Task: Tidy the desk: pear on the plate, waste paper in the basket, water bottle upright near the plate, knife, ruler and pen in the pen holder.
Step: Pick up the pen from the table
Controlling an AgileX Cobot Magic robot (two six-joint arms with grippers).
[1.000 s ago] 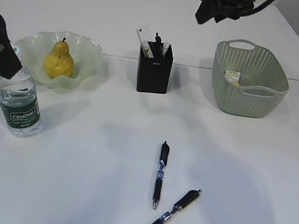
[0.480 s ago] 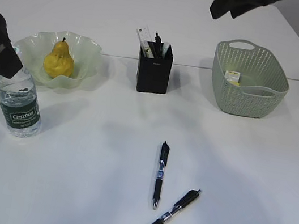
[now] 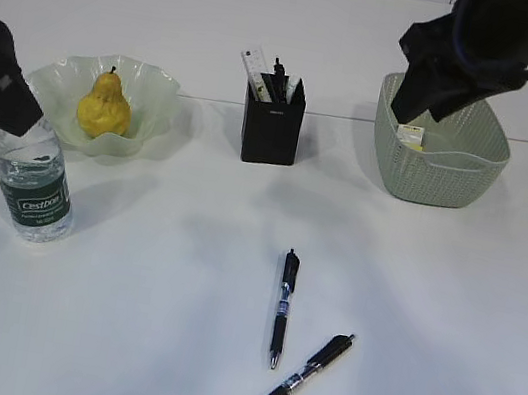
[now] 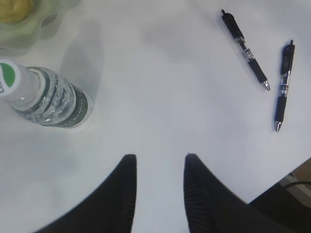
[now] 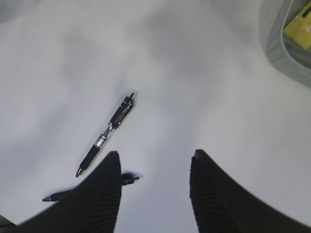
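I am holding my right end effector (image 5: pixel 154 162) open and empty above the worktop (image 3: pixel 178 285), because two pens (image 3: pixel 282 307) are waiting for the pen holder (image 3: pixel 271 132), and my left end effector (image 4: pixel 159 162) is also open.

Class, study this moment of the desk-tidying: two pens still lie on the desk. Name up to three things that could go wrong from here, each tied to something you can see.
1. The two pens lie close together; closing the fingers on one may nudge the other away.
2. The pen holder already looks crowded, so another pen may catch on its contents.
3. The left gripper hangs open near the upright water bottle; a careless swing could topple it.
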